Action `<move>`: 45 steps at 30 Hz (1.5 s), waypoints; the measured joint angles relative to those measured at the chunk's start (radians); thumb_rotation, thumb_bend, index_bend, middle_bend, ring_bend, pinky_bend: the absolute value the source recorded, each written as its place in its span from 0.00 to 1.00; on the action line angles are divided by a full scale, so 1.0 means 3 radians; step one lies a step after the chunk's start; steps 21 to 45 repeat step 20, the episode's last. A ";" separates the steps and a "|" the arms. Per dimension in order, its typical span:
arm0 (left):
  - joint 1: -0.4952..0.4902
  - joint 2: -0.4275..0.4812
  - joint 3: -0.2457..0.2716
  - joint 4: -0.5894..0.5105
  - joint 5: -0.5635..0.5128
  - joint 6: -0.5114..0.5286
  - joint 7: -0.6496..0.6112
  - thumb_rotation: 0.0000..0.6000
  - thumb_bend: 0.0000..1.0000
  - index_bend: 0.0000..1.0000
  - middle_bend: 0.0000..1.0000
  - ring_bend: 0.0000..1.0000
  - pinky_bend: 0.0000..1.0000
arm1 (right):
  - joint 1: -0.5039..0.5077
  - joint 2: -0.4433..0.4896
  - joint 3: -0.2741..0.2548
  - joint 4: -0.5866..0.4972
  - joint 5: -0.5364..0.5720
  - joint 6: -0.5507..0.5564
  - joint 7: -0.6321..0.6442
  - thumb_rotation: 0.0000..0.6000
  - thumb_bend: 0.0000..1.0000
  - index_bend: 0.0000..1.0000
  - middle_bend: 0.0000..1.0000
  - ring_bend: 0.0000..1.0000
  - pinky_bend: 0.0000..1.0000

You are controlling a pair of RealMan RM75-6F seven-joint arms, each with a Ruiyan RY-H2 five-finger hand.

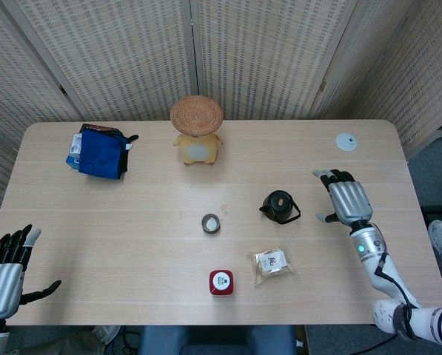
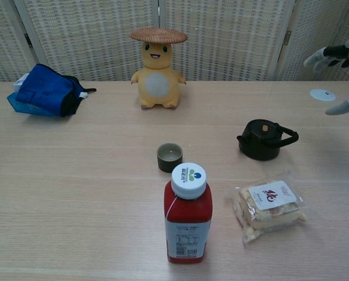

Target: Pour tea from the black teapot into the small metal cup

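Observation:
The black teapot [image 1: 280,206] [image 2: 263,139] stands upright on the table right of centre, spout toward the cup, handle to the right, nothing touching it. The small metal cup [image 1: 211,222] [image 2: 169,157] stands upright near the table's middle, left of the teapot. My right hand [image 1: 346,198] [image 2: 339,57] hovers to the right of the teapot, clear of it, fingers spread and holding nothing. My left hand [image 1: 8,266] hangs at the table's near left corner, fingers apart, holding nothing; the chest view does not show it.
A red bottle with a white cap [image 1: 221,282] [image 2: 187,213] stands in front of the cup. A wrapped snack [image 1: 272,263] [image 2: 268,204] lies in front of the teapot. A yellow plush with a straw hat [image 1: 197,133] [image 2: 156,67], a blue bag [image 1: 99,151] [image 2: 44,90] and a white disc [image 1: 346,142] [image 2: 322,94] sit farther back.

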 measured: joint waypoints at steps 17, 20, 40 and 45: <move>-0.0181 -0.0121 -0.0048 0.0073 -0.0053 -0.0191 -0.0003 0.83 0.01 0.00 0.00 0.00 0.00 | -0.1225 0.0316 -0.0458 -0.0538 -0.0892 0.1258 0.0174 1.00 0.00 0.15 0.18 0.12 0.16; -0.0192 -0.0124 -0.0051 0.0081 -0.0055 -0.0191 -0.0015 0.83 0.01 0.00 0.00 0.00 0.00 | -0.1287 0.0315 -0.0460 -0.0529 -0.1001 0.1303 0.0187 1.00 0.00 0.15 0.18 0.12 0.16; -0.0192 -0.0124 -0.0051 0.0081 -0.0055 -0.0191 -0.0015 0.83 0.01 0.00 0.00 0.00 0.00 | -0.1287 0.0315 -0.0460 -0.0529 -0.1001 0.1303 0.0187 1.00 0.00 0.15 0.18 0.12 0.16; -0.0192 -0.0124 -0.0051 0.0081 -0.0055 -0.0191 -0.0015 0.83 0.01 0.00 0.00 0.00 0.00 | -0.1287 0.0315 -0.0460 -0.0529 -0.1001 0.1303 0.0187 1.00 0.00 0.15 0.18 0.12 0.16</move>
